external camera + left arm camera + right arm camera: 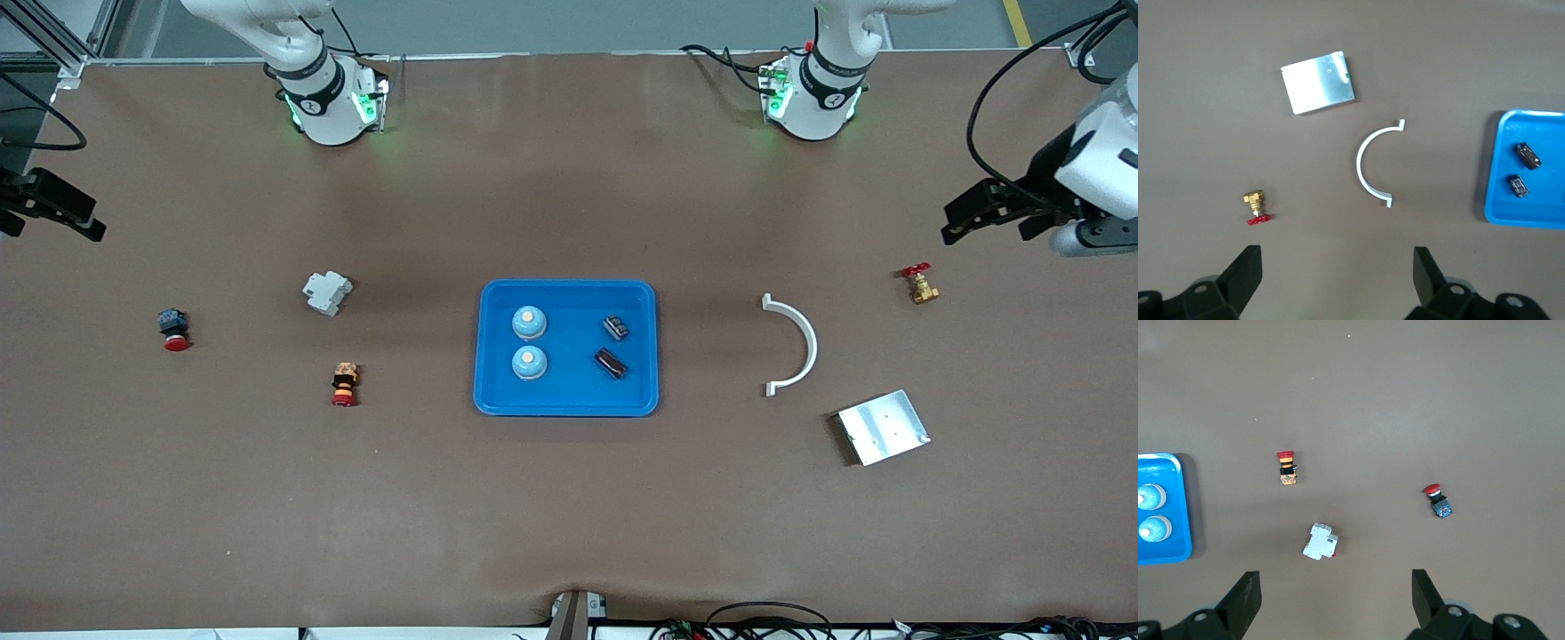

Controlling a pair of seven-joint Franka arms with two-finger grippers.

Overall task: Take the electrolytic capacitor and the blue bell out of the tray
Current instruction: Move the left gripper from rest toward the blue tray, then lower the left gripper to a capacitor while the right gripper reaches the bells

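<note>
A blue tray [569, 286] lies at the middle of the table. In it stand two blue bells [529, 323] [529, 362] toward the right arm's end and two black capacitors [615, 328] [611, 363] toward the left arm's end. My left gripper [985, 227] is open and empty over the table's left arm end, by the brass valve. Its wrist view [1337, 267] shows the tray's edge [1531, 220] and both capacitors [1527, 155]. My right gripper [55, 222] is open and empty over the right arm's end. Its wrist view [1336, 587] shows the tray [1165, 553] and both bells [1151, 497].
Toward the right arm's end lie a white circuit breaker [326, 292], a red push button on a blue body [174, 328] and a red and yellow button [344, 384]. Toward the left arm's end lie a white half-ring [794, 342], a metal plate [883, 427] and a brass valve [920, 284].
</note>
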